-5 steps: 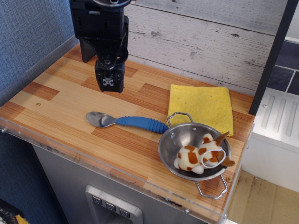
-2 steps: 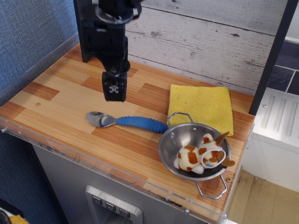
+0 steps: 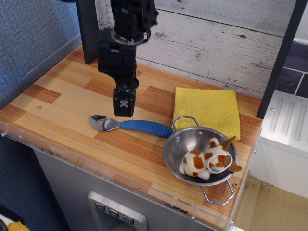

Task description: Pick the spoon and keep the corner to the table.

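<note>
The spoon [image 3: 132, 125] lies flat on the wood-grain table [image 3: 57, 103], its shiny silver bowl to the left and its ribbed blue handle pointing right toward the colander. My black gripper [image 3: 123, 107] hangs just above and behind the spoon, over the join of bowl and handle. Its fingers look close together and hold nothing. It does not touch the spoon.
A steel colander [image 3: 199, 154] with a brown-and-white plush toy [image 3: 207, 161] stands at the front right, touching the handle's end. A yellow cloth [image 3: 208, 109] lies behind it. A plank wall runs along the back, a blue wall on the left.
My gripper has moved right and down, from the back left of the table to just above the spoon. The spoon and colander have not moved.
</note>
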Available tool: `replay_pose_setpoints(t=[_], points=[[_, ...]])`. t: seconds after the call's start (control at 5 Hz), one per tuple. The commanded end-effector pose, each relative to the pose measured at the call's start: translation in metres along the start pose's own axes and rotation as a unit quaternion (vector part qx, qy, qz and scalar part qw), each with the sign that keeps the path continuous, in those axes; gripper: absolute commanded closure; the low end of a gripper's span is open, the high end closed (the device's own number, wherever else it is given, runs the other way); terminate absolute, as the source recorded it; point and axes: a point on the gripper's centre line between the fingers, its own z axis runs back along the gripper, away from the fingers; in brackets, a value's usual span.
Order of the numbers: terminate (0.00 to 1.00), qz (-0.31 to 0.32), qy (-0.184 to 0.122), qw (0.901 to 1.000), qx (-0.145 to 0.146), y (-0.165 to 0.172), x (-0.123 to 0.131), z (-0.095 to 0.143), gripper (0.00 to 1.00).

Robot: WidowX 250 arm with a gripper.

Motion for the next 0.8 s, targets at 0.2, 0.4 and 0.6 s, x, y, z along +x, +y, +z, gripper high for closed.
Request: replay_pose_setpoints(t=[0.2,0.4,0.6], points=[[0.00,-0.054,-0.027,0.9981,0.010,0.010,-0.025,-0.024,0.00],[0.00,-0.063,-0.029,0.9974,0.018,0.004,-0.029,-0.033,0.00],[0.00,-0.067,-0.022,0.9974,0.013,0.003,-0.029,-0.033,1.00]])
